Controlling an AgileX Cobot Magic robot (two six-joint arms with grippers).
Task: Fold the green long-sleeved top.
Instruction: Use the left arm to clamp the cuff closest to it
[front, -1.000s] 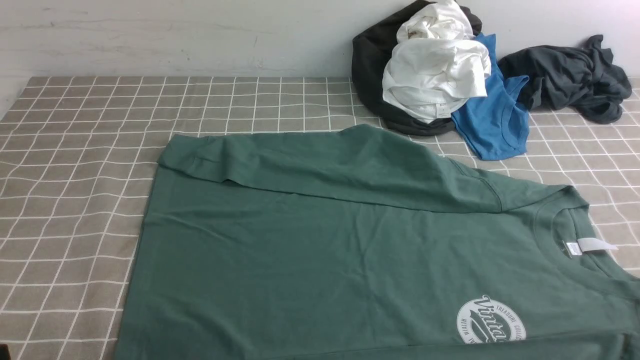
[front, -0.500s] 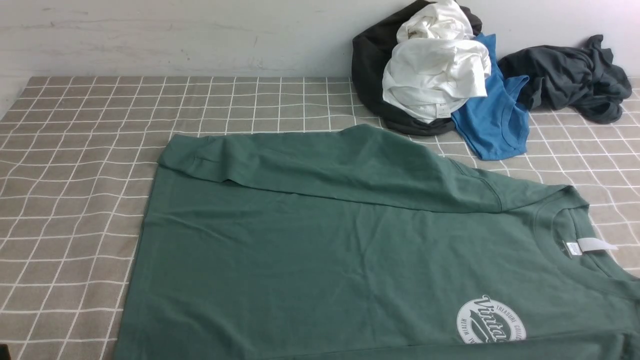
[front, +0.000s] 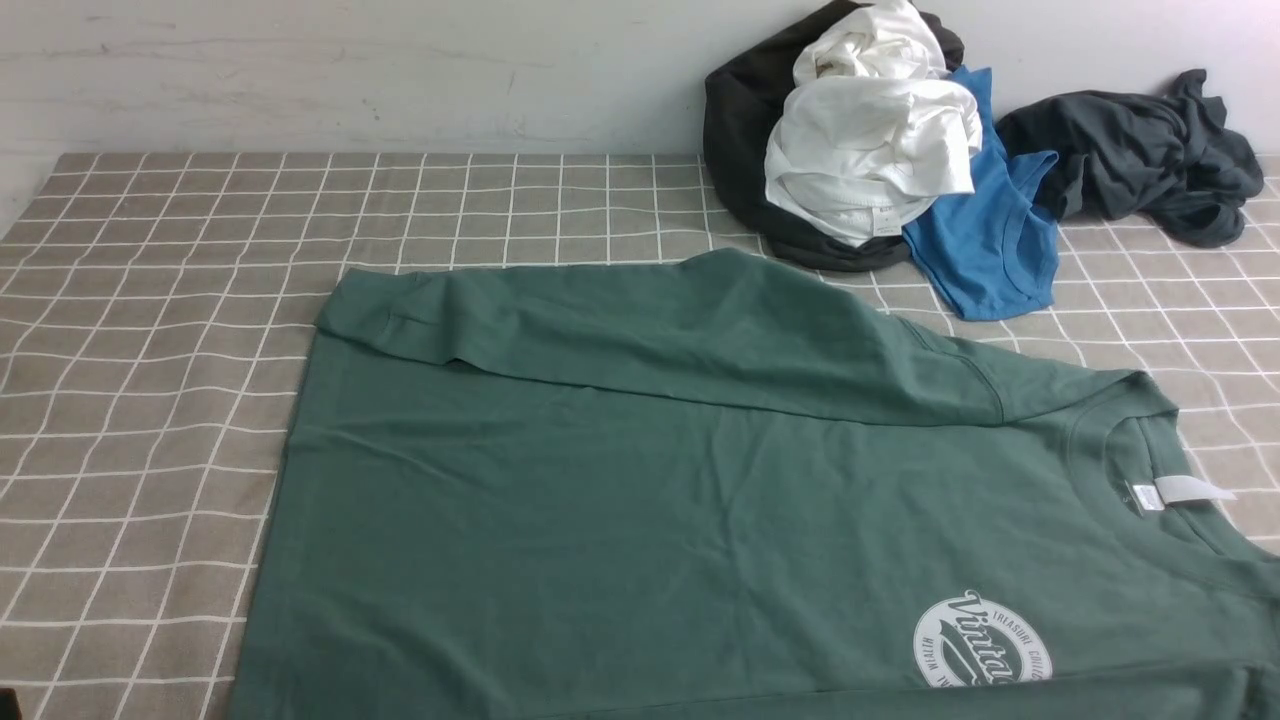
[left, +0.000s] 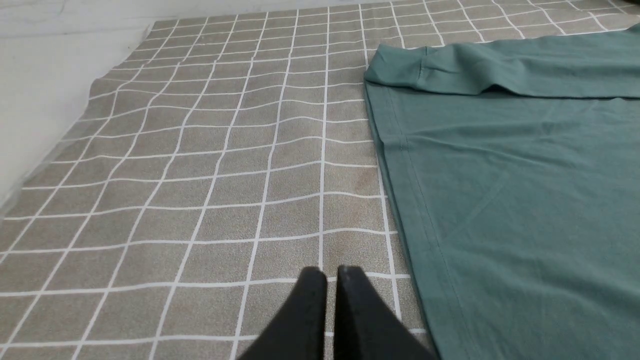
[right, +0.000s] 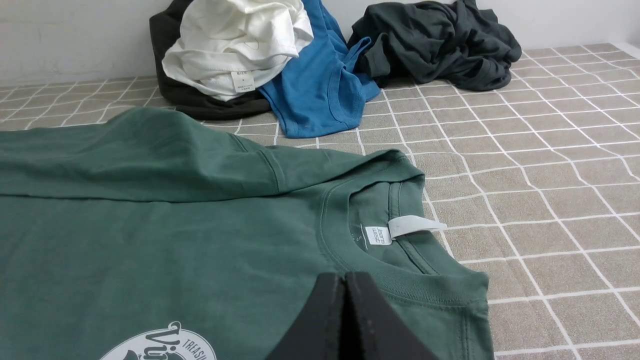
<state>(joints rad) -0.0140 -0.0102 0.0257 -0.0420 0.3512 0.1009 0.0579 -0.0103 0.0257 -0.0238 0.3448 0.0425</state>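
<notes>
The green long-sleeved top (front: 640, 480) lies flat on the checked tablecloth, neck to the right, hem to the left. Its far sleeve (front: 640, 320) is folded across the body. The white neck label (front: 1190, 490) and the round white chest logo (front: 980, 640) show at the right. In the left wrist view my left gripper (left: 331, 272) is shut and empty above bare cloth, just beside the top's hem (left: 400, 200). In the right wrist view my right gripper (right: 345, 277) is shut and empty over the top's chest, just short of the ribbed neck (right: 400, 280). Neither gripper shows in the front view.
A heap of clothes sits at the back right against the wall: a white garment (front: 870, 140) on a dark one (front: 740, 130), a bright blue shirt (front: 985, 240) and a charcoal garment (front: 1140, 150). The tablecloth (front: 150, 350) stretches left of the top to its edge (left: 60, 145).
</notes>
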